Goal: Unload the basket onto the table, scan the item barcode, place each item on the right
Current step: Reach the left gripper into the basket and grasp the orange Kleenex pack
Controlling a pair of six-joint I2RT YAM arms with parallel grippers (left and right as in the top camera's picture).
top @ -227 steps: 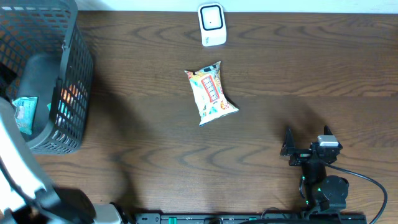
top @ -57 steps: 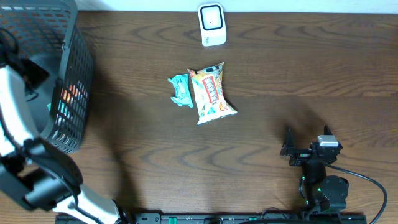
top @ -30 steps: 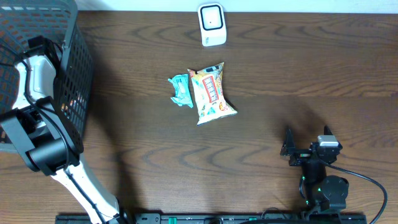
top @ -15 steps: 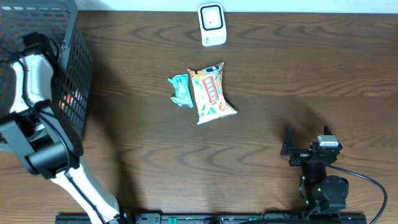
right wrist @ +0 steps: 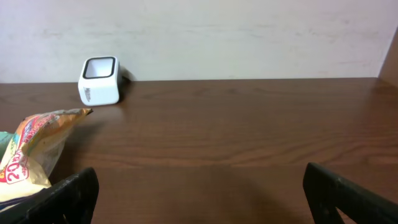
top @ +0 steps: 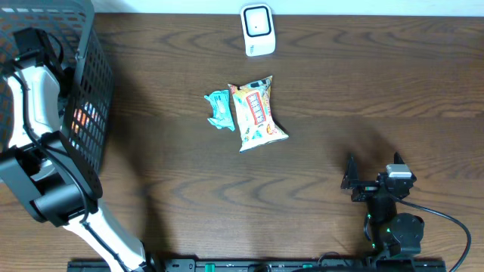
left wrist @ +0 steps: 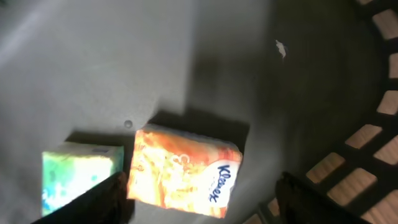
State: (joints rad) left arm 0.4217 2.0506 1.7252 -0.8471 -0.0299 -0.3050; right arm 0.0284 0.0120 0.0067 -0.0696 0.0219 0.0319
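**Entry: basket pick, scan not yet begun**

- Basket (top: 92, 91): dark mesh, at 9 to 10 o'clock of the table (top: 355, 91); the left arm reaches down into it
- Tissue pack (left wrist: 183, 171): orange, Kleenex-branded, lying flat on the basket floor; the likely item to scan. No barcode shows on its upper face
- Green pack (left wrist: 81, 177): at 9 o'clock of the tissue pack, just beside it; whether the two touch cannot be told
- Left gripper (left wrist: 200, 186): jaws spread wide, one finger at 9 o'clock and one at 3 o'clock of the tissue pack, nothing held
- Right gripper (right wrist: 200, 177): jaws at full spread, empty, parked at 5 o'clock of the table, well apart from everything
- Scanner (top: 257, 30): small white unit, at 12 o'clock of the table
- Snack bag (top: 257, 113): near table centre, at 6 o'clock of the scanner
- Teal packet (top: 220, 109): touching the snack bag at its 9 o'clock

Step in hand, as judged: the pick approach, with the jaws lined up over the tissue pack. The next move calls for a descent straddling the pack, a close across its short sides clear of the green pack, then a lift over the basket wall towards 12 o'clock, coded face turned to the scanner
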